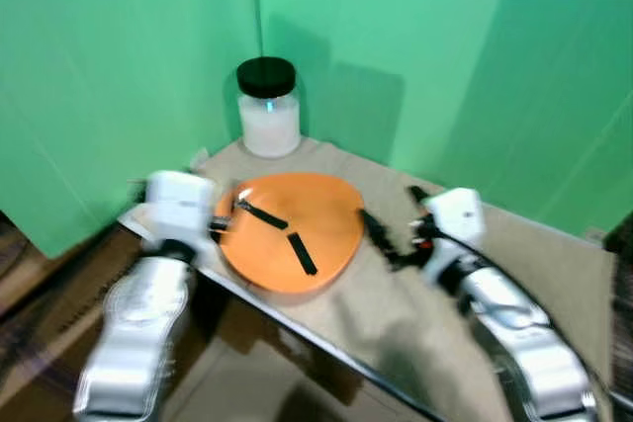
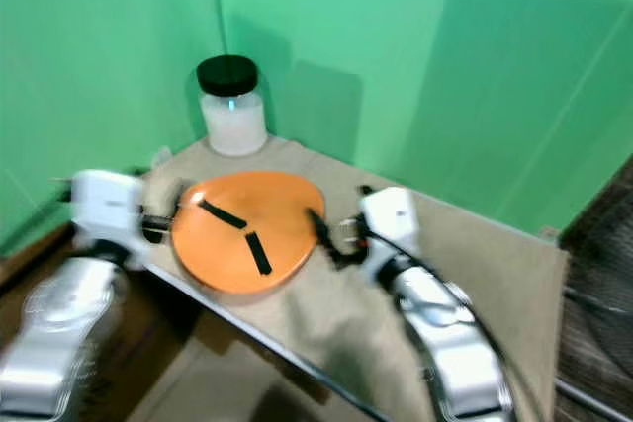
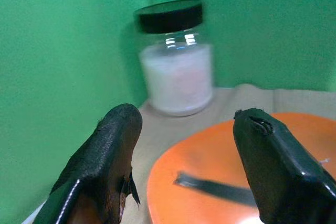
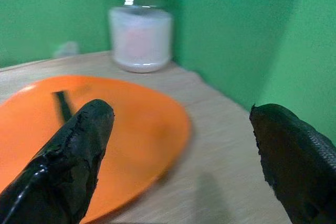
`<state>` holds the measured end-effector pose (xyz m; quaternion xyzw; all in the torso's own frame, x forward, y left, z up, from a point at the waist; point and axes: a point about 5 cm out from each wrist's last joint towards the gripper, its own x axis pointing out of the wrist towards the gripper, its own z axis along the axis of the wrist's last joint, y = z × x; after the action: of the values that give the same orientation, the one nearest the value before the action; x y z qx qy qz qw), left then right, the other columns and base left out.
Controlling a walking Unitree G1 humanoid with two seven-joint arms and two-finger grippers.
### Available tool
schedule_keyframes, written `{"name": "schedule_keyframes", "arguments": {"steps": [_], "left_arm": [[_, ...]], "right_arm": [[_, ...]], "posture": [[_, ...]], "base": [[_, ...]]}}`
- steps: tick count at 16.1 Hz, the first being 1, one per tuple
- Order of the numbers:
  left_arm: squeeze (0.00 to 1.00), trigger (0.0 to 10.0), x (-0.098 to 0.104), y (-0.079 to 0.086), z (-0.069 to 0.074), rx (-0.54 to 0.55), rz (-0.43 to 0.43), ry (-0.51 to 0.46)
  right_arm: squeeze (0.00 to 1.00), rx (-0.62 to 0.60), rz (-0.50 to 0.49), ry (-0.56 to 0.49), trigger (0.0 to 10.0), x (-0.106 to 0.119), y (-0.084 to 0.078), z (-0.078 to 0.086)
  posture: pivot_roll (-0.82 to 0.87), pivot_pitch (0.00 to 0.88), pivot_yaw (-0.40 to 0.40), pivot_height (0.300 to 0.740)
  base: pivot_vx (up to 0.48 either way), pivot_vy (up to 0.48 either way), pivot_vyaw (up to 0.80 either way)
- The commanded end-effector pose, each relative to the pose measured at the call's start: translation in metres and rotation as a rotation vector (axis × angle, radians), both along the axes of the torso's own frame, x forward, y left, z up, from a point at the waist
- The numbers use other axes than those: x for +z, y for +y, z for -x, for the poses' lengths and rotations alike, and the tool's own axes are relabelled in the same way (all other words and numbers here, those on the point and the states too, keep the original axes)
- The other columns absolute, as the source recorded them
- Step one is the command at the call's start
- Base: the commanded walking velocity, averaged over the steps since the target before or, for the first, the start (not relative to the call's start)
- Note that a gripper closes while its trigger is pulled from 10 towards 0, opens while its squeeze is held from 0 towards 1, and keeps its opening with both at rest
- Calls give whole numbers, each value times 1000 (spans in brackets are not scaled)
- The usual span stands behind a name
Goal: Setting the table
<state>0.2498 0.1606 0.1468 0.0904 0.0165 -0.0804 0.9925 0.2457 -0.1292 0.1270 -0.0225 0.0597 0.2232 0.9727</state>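
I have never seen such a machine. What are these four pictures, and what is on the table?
It is a humanoid robot with two silver arms. Two pictures come from cameras in its head, looking down; the other two come from a camera on each wrist, looking along the black fingers. On the beige table lies an orange plate with two dark strips on it. Behind stands a jar of white powder with a black lid. The left claw and the right claw are open at the plate's two sides, holding nothing.

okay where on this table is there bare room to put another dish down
The widest bare patch is the tan table on the robot's right, from the right gripper to the far edge. A small strip lies between the jar and the orange plate. The left corner is crowded: plate, jar, left gripper.
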Motion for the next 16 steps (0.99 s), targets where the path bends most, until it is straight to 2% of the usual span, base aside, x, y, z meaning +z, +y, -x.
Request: {"name": "schedule_keyframes", "arguments": {"steps": [1,4,7,9,11,12,13,14,16], "left_arm": [[0,10000,1,13,-5,10,-41,-8],[0,10000,-9,25,-16,-21,-7,34],[0,10000,-32,32,-21,-118,-18,142],[0,10000,-40,37,-22,-129,-65,173],[0,10000,-54,50,-23,-129,-137,220],[0,10000,-61,52,-21,-131,-145,242],[0,10000,-63,53,-20,-132,-149,249],[0,10000,-74,53,-16,-144,-179,283],[0,10000,-79,51,-15,-161,-197,290]], "right_arm": [[1000,46,-3,-23,10000,4,7,-5],[1000,86,24,-44,10000,5,10,-17],[1000,118,34,-65,10000,9,14,-32],[1000,133,36,-64,10000,9,15,-35],[1000,156,39,-53,10000,6,18,-37],[1000,145,33,-38,10000,4,17,-38],[1000,138,30,-34,10000,4,17,-39],[1000,108,2,-17,10000,5,14,-42],[1000,85,2,59,10000,0,8,-46]], "posture": [[23,4,24,740],[20,4,27,740],[14,2,27,740],[14,0,28,740],[11,0,32,740],[11,0,32,740],[11,0,32,740],[6,0,34,740],[4,0,34,740]], "base": [[0,0,0],[0,0,0],[0,0,0],[0,0,0],[0,0,0],[0,0,0],[0,0,0],[0,0,0],[0,0,0]]}}
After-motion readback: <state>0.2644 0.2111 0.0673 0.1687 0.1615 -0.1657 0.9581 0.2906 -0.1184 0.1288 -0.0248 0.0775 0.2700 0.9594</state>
